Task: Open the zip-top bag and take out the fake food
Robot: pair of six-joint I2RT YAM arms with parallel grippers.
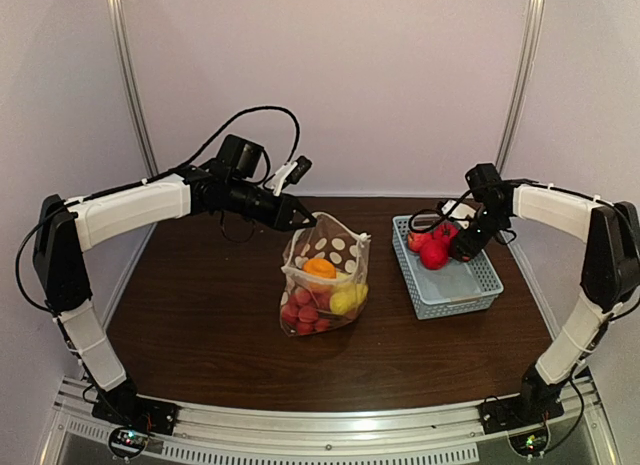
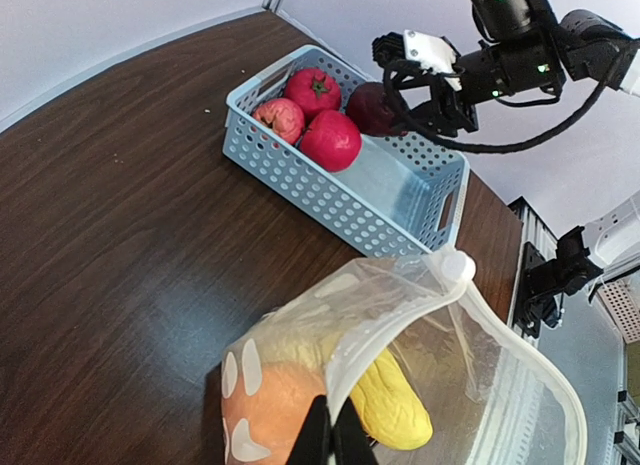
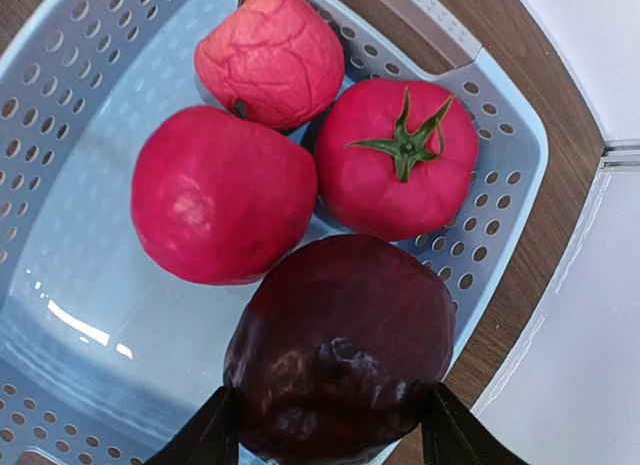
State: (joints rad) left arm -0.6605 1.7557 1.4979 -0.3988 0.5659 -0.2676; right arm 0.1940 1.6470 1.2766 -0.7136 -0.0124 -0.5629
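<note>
The zip-top bag stands open at mid-table, holding an orange fruit, a yellow one and several red ones. My left gripper is shut on the bag's white zip rim at its back left corner. In the left wrist view the closed fingers pinch the rim above the orange fruit and the yellow fruit. My right gripper is shut on a dark purple fruit, holding it just inside the basket's far right corner.
The light-blue basket sits right of the bag and holds three red fruits at its far end. Its near half is bare. The table's right edge runs close by the basket.
</note>
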